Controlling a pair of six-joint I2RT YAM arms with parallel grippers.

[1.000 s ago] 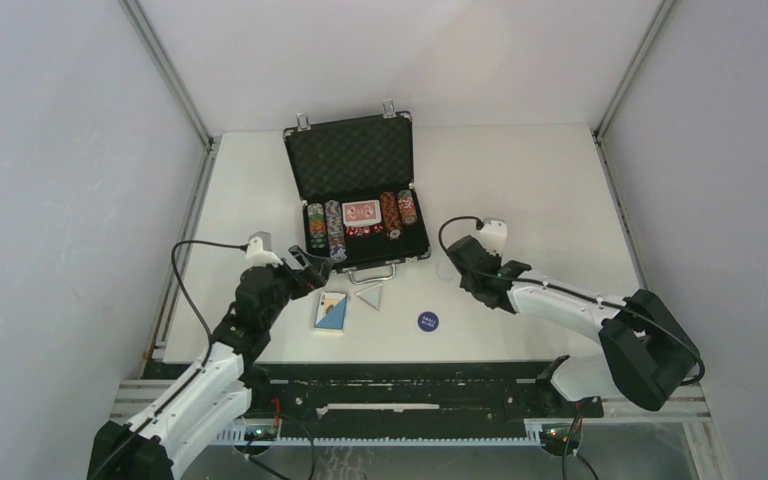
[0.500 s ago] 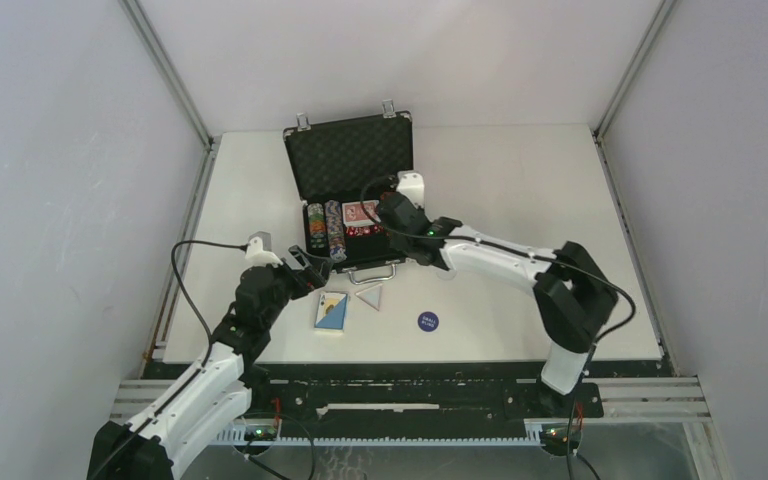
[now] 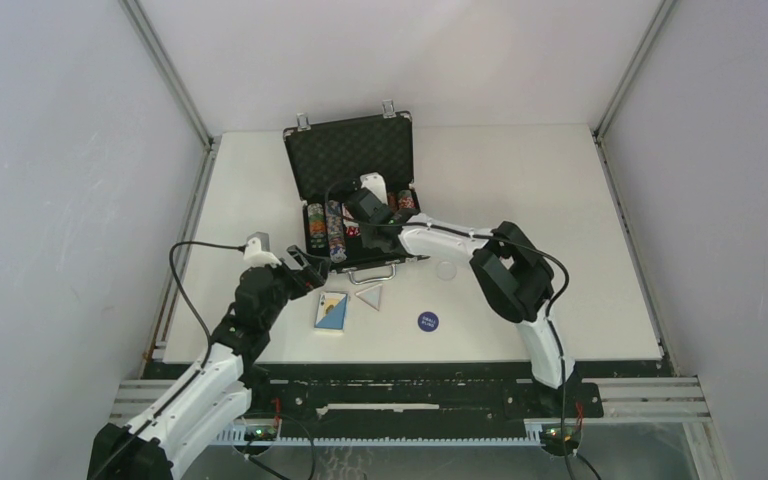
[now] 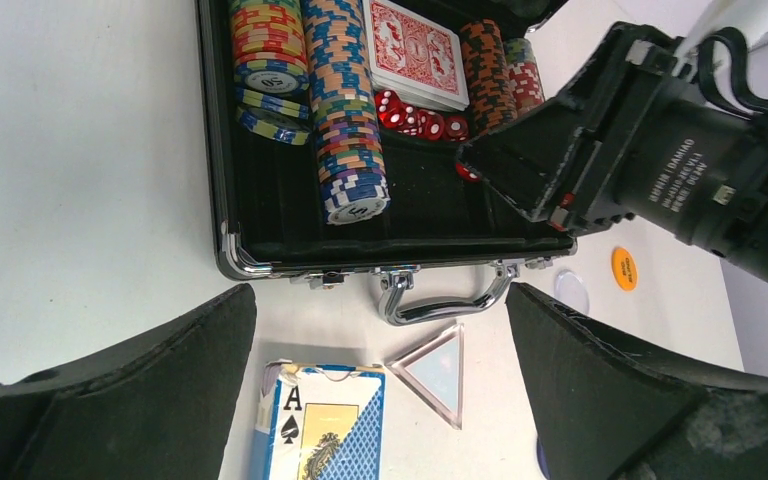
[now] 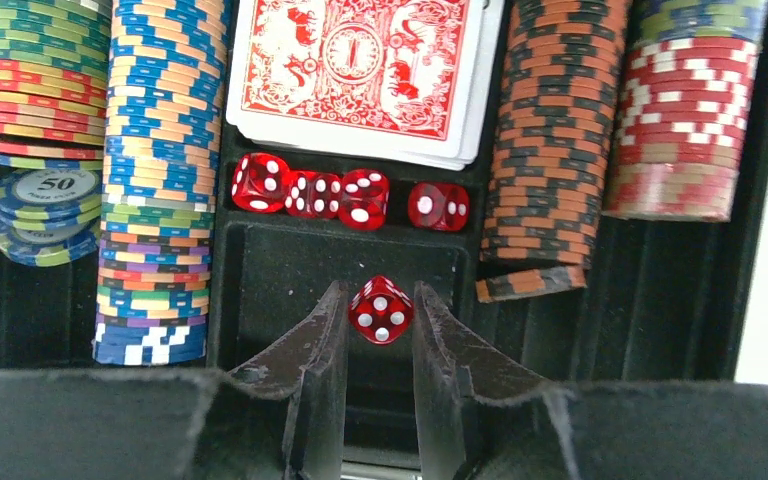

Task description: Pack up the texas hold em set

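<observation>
Striped chip — "50" on face

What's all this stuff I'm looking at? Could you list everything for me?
briefcase: one, black and silver, open on the table
poker chips: four rows, striped multicolour, inside the briefcase
red card deck: one, red, inside the briefcase
dice: five, red, four rowed inside the briefcase, one held
blue card deck: one, blue, before the briefcase
triangle: one, clear, beside the blue card deck
round discs: three, blue, orange, clear, on the table
left hand: one, black, open, near the briefcase's handle
right hand: one, black, over the briefcase, shut on a die
</observation>
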